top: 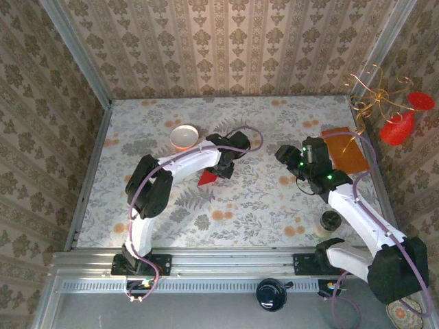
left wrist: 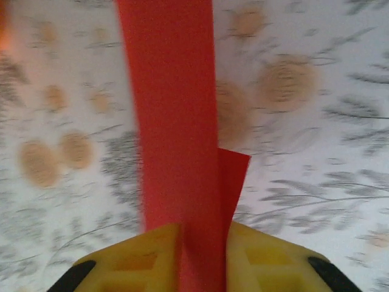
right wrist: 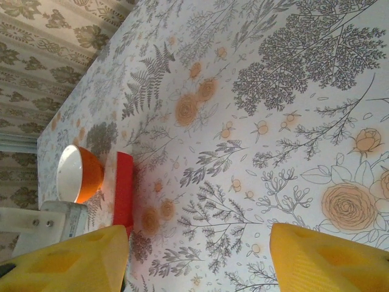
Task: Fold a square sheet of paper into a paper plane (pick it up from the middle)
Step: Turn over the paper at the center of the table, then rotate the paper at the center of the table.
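Observation:
The red paper plane [top: 207, 179] is between the fingers of my left gripper [top: 223, 168], just above the flowered table, its sharp tip pointing to the near left. In the left wrist view the folded red strip [left wrist: 173, 121] runs straight up from between my yellow fingers [left wrist: 140, 255]. The jaws stand slightly apart with the paper in the gap, and a small red flap [left wrist: 234, 176] sticks out on the right. My right gripper [top: 285, 154] hovers open to the right with nothing between its fingers [right wrist: 328, 261]. From there the red paper [right wrist: 123, 188] shows edge-on.
A small white bowl [top: 184, 137] with an orange outside [right wrist: 79, 173] sits behind the left gripper. An orange-brown board [top: 343, 151] lies at the right rear. A small cup [top: 330, 221] stands by the right arm. Red ornaments [top: 398, 127] hang on the right wall.

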